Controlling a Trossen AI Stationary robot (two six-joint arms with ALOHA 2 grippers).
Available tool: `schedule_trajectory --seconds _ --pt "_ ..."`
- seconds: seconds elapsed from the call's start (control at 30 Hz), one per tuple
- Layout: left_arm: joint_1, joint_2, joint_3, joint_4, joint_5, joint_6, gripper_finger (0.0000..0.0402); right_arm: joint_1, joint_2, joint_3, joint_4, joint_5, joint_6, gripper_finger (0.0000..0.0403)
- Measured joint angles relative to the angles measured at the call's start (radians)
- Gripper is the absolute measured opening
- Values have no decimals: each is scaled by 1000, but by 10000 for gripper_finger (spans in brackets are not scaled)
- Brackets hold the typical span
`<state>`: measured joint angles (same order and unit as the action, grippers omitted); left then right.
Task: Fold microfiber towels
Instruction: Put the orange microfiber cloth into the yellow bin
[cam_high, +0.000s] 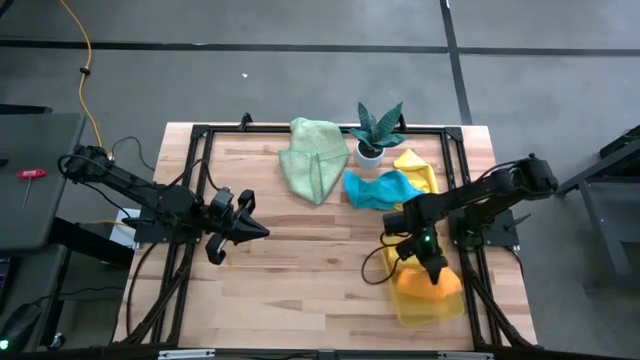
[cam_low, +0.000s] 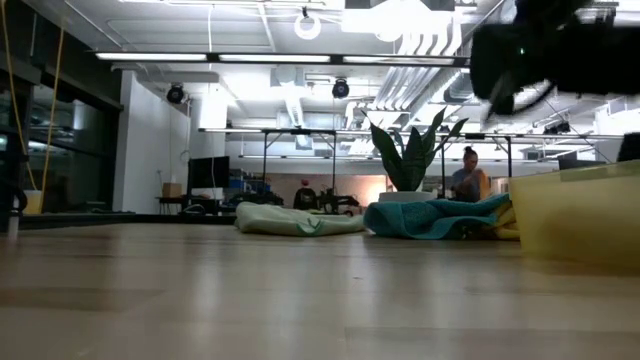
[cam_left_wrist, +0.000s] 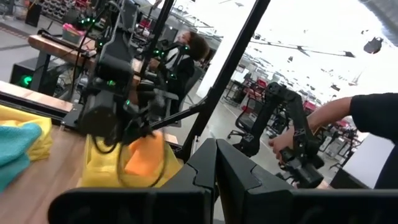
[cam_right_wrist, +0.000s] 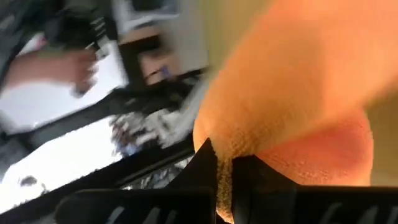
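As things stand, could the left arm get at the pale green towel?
Probably yes: the left gripper hangs shut over bare table, nothing lying between it and the pale green towel.

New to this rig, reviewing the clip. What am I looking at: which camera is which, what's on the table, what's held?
Two dark robot arms work at a wooden table. One picture looks straight down, one looks level across the tabletop, and one camera sits on each wrist.

On the table lie a pale green towel, a teal towel and a yellow towel, beside a small potted plant. A translucent yellow tray sits near the right front corner.

The right gripper, over the tray, has its jaws shut on an orange towel. The left gripper waits over bare table, jaws shut, holding nothing.
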<state>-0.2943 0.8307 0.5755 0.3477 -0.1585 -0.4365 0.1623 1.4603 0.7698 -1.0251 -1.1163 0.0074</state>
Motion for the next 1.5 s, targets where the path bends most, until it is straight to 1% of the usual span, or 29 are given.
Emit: schedule_trajectory --seconds 0.07,0.13,0.2,0.23,0.27,0.3,0.33,0.37,0.43,0.47,0.53,0.6,0.67,0.73,0.77,0.83,0.87,0.97,1.0,1.03,1.1,1.13,1.17,1.27,1.37,1.43,1.5 --pt "0 0 0 -3 8 -15 0 31 -14 76 -116 -77 -77 0" --pt "0 0 0 -7 31 -27 0 68 -26 171 -216 -178 -210 0" --pt "0 0 0 -14 57 -41 0 99 -32 256 -223 -204 -344 0" --pt "0 0 0 -16 66 -51 0 110 -32 272 -183 -203 -389 0" --pt "0 0 0 -16 74 -60 0 111 -25 266 -123 -182 -386 0" --pt "0 0 0 -15 80 -66 0 104 -12 236 -50 -132 -338 0" --pt "0 0 0 -16 83 -67 0 87 6 187 10 -78 -282 0" --pt "0 0 0 -17 86 -67 0 64 29 126 58 -47 -228 0" --pt "0 0 0 -16 87 -67 0 24 60 23 126 -18 -163 0" --pt "0 0 0 -16 87 -68 0 11 66 -17 144 2 -162 0" --pt "0 0 0 -16 87 -68 0 1 81 -84 126 70 -171 0" --pt "0 0 0 -16 87 -75 0 2 83 -126 115 106 -135 0" --pt "0 0 0 -15 87 -84 0 12 83 -135 99 103 -117 0" --pt "0 0 0 -15 87 -85 0 27 83 -112 61 85 -117 0" --pt "0 0 0 -15 87 -85 0 34 83 -85 52 64 -118 0" --pt "0 0 0 -15 87 -84 0 49 79 -19 26 -27 -144 0" --pt "0 0 0 -16 88 -85 0 58 73 16 7 -92 -158 0" --pt "0 0 0 -15 88 -88 0 95 53 136 -6 -339 -196 0" --pt "0 0 0 -15 88 -88 0 104 50 168 -10 -373 -227 0" --pt "0 0 0 -16 89 -90 0 113 49 187 -4 -350 -248 0" --pt "0 0 0 -17 91 -104 0 112 57 177 45 -195 -236 0" --pt "0 0 0 -19 93 -109 0 101 67 149 87 -131 -197 0" --pt "0 0 0 -23 100 -111 0 86 77 108 127 -88 -148 0" --pt "0 0 0 -23 114 -111 0 35 112 -31 197 -28 -37 0" --pt "0 0 0 -22 114 -111 0 3 132 -137 190 40 24 0" --pt "0 0 0 -22 114 -111 0 -6 132 -182 187 67 96 0" --pt "0 0 0 -23 114 -111 0 -11 131 -196 167 64 169 0"
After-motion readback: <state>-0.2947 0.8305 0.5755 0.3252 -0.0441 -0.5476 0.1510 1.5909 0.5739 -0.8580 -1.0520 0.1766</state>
